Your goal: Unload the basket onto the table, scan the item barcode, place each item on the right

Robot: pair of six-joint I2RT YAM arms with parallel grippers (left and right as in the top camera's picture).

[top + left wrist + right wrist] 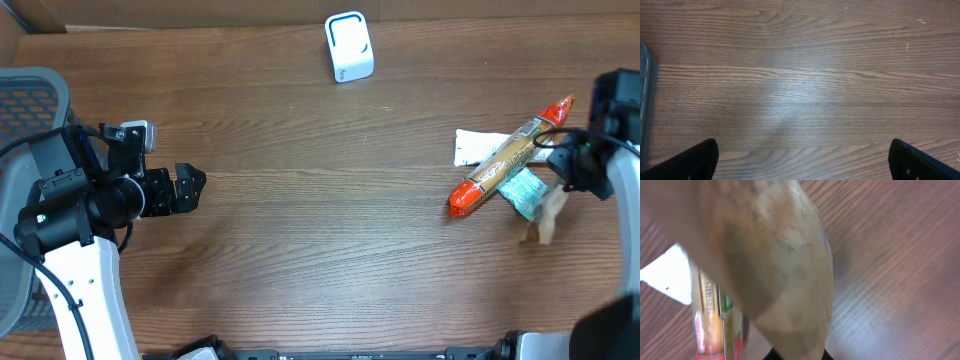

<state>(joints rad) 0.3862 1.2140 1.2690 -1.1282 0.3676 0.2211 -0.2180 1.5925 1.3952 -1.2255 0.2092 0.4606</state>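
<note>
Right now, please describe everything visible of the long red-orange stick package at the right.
The stick package is long and slim. It looks glossy like plastic film, with red-orange ends and a gold printed middle. It lies diagonally across a white packet and a teal packet. A barcode can be made out near its upper end.

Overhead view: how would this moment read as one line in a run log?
left jaws open above table | right jaws shut on tan packet beside orange sausage | white scanner at far edge
</note>
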